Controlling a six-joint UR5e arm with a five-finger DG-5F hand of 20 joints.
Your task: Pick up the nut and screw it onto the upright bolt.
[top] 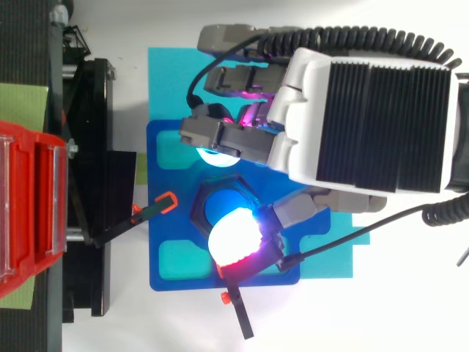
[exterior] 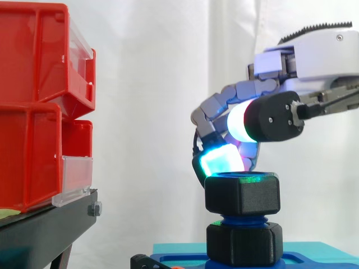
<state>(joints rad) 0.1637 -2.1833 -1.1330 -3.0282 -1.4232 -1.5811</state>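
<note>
My hand (top: 352, 117) comes in from the right in the side view and hangs right over the nut (exterior: 242, 194), its lowest part just behind the nut, past its far edge. It is bent down toward the nut, but I cannot tell whether I actually have hold of it.

The nut is black and six-sided. It sits level at the top of the upright blue bolt (exterior: 242, 219), with a short stretch of thread showing beneath it. Under that thread is a second black hex piece (exterior: 244, 244), seated on the blue plate (top: 168, 183). From above, the bolt's blue end shows inside the ring of the nut, and part of my hand covers the nut's near edge.

The plate lies on a cyan mat (top: 168, 73), and the mat lies on the white table (top: 410, 308). Two small black clamps with orange tips sit at the plate's edges, one (top: 157, 207) on the bin side and one (top: 236, 315) at the plate's lower edge in the top view.

Stacked red bins (exterior: 33, 101) with clear fronts stand on the black stand (exterior: 45, 230), well apart from the bolt. A white curtain (exterior: 151, 84) hangs behind everything.
</note>
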